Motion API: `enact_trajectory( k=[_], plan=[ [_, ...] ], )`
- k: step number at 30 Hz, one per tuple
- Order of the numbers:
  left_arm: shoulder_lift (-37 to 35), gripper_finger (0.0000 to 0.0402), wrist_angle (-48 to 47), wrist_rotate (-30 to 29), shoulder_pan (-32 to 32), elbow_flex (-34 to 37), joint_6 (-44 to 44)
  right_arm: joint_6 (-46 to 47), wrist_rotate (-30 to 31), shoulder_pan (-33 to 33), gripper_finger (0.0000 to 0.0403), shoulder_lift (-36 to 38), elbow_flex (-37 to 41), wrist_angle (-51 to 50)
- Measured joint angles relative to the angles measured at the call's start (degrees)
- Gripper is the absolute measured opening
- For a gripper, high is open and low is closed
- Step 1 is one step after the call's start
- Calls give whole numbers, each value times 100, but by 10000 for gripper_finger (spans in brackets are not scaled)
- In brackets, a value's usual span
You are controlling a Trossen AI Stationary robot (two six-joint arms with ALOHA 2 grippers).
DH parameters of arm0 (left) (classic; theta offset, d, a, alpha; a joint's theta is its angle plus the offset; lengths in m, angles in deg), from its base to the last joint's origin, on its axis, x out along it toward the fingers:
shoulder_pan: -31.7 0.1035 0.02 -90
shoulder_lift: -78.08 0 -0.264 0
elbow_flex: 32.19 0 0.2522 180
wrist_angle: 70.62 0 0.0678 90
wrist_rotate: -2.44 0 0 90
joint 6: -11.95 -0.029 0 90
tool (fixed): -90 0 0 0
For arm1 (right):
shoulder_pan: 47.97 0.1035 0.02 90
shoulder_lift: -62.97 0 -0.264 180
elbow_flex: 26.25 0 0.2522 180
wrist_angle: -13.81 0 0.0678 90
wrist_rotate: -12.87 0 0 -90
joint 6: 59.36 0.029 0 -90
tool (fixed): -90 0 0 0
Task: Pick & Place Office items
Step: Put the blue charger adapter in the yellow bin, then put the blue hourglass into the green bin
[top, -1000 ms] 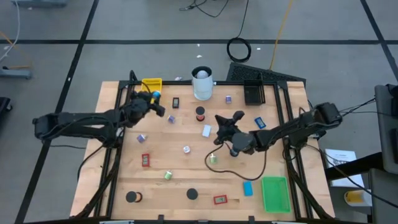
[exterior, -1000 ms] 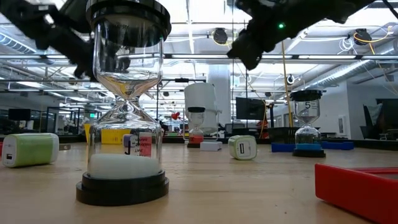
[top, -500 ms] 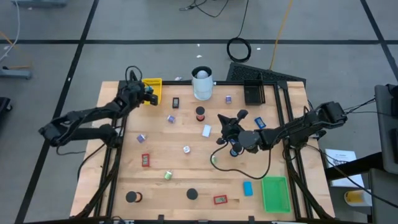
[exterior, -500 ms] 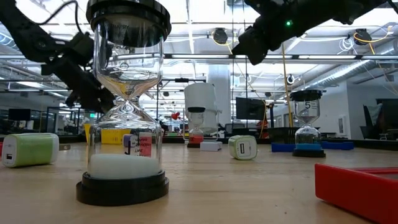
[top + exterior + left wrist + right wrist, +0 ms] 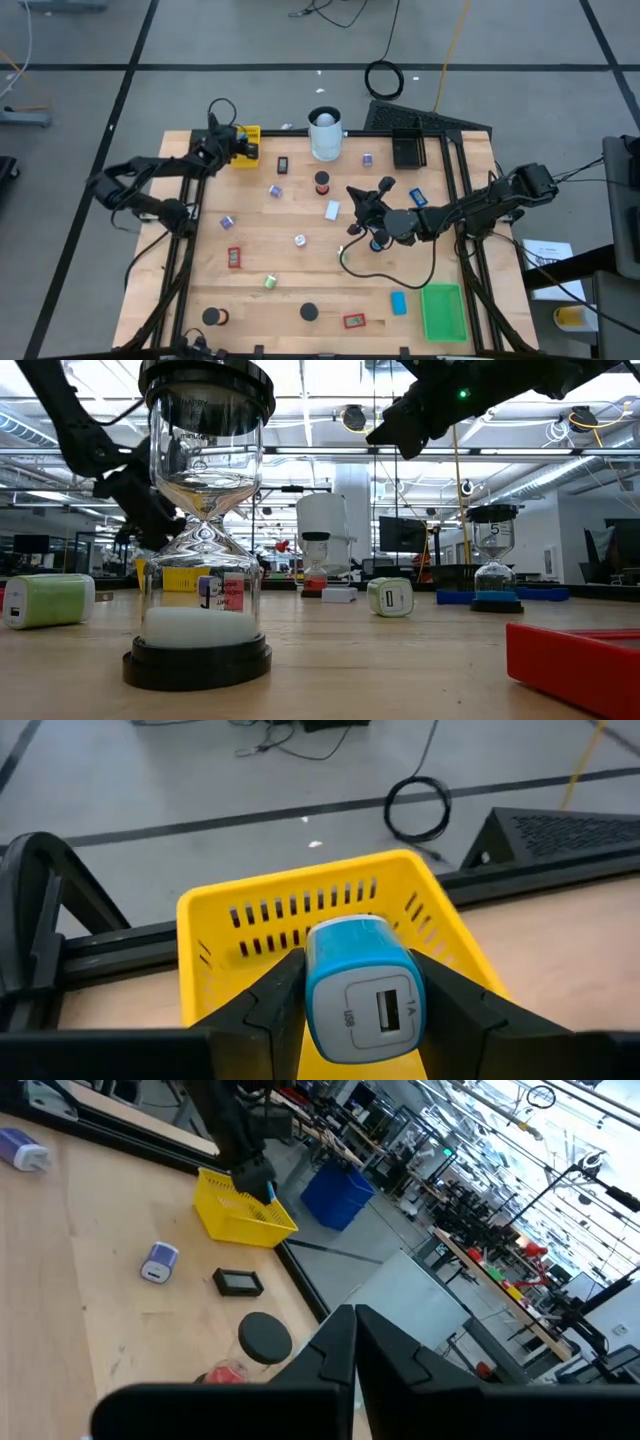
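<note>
My left gripper [image 5: 360,1012] is shut on a blue and white USB charger block [image 5: 352,960] above the yellow tray [image 5: 250,900] at the table's far left corner [image 5: 245,140]. My right gripper [image 5: 358,200] hovers shut over the table's middle right and touches nothing. Small office items lie scattered on the wood: black discs [image 5: 310,312], red pieces [image 5: 234,257], green blocks [image 5: 270,282], a blue block [image 5: 399,302] and a white block [image 5: 332,210]. My left gripper pinches the charger block between its two fingers [image 5: 280,995], one on each side face [image 5: 318,982]. The USB port face is turned back toward the wrist. The fingers point toward the table's far edge. The block is lifted clear, over the yellow tray's inside.
A tall white cylinder [image 5: 325,135] and a black tray [image 5: 408,150] stand at the far edge. A green tray [image 5: 442,310] sits at the near right. An hourglass [image 5: 205,520] stands close to the low camera, with a green block [image 5: 50,600] beside it.
My left gripper has carried the blue charger block toward the table's far left corner, from beside the yellow tray to above it, and has stayed shut on it. My right gripper has kept nearly still.
</note>
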Motion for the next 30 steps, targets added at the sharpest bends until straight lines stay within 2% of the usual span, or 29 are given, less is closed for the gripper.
enact_trajectory(
  k=[7,16,26,30],
  plan=[
    [346,152,-65,-32,-70,-181,119,-22,2,0,1,-2,0,-4],
    [347,154,-119,-31,-197,-181,115,-22,4,0,1,-2,-2,-21],
    [345,223,-139,-2,-351,-179,-43,14,4,0,1,-2,-2,-51],
    [187,232,-438,33,-399,-179,-139,286,31,0,1,-2,-4,-116]
  ],
)
